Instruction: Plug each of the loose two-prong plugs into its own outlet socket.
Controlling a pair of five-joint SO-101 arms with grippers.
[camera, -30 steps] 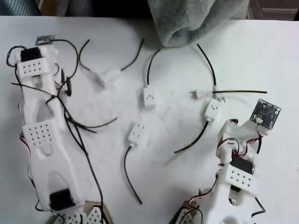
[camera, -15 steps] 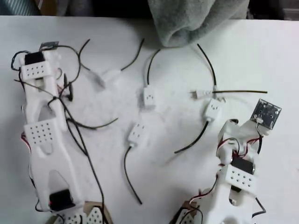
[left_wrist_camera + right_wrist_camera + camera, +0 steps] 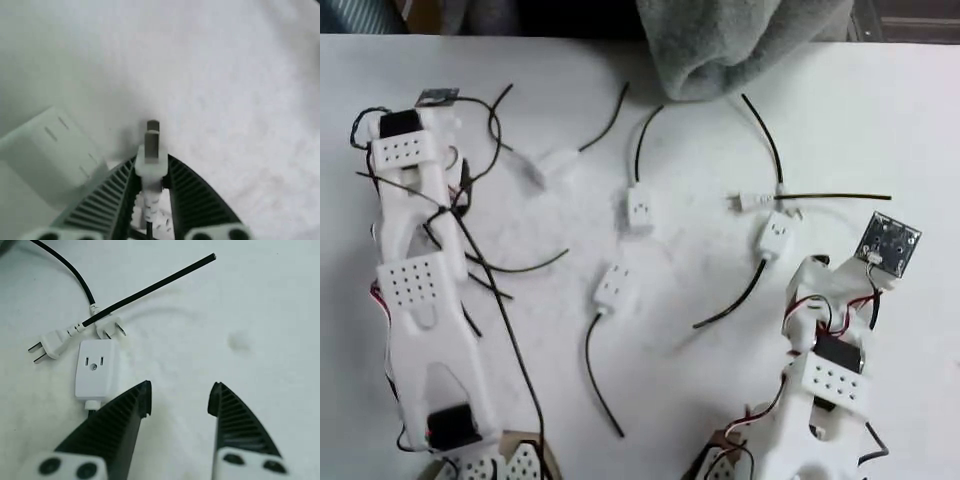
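My left gripper [image 3: 151, 167] is shut on a white two-prong plug [image 3: 151, 147], prongs pointing out over the table, with a white slotted block [image 3: 50, 150] close beside it. The left arm [image 3: 410, 150] lies at the table's left, black cord trailing. My right gripper [image 3: 180, 395] is open and holds nothing, just short of a white outlet socket [image 3: 94, 369] [image 3: 776, 235]. Two loose plugs [image 3: 50, 345] [image 3: 111, 330] lie beyond that socket. Two more sockets [image 3: 639, 207] [image 3: 614, 285] lie mid-table.
A grey cloth [image 3: 750, 40] is heaped at the table's far edge. Black cords curve across the middle, and two pale cord ends [image 3: 542, 167] meet near the left arm. White table with sockets and black cords on it lies between the two arms.
The left arm's gripper has closed on the plug. The right arm and the sockets have not moved.
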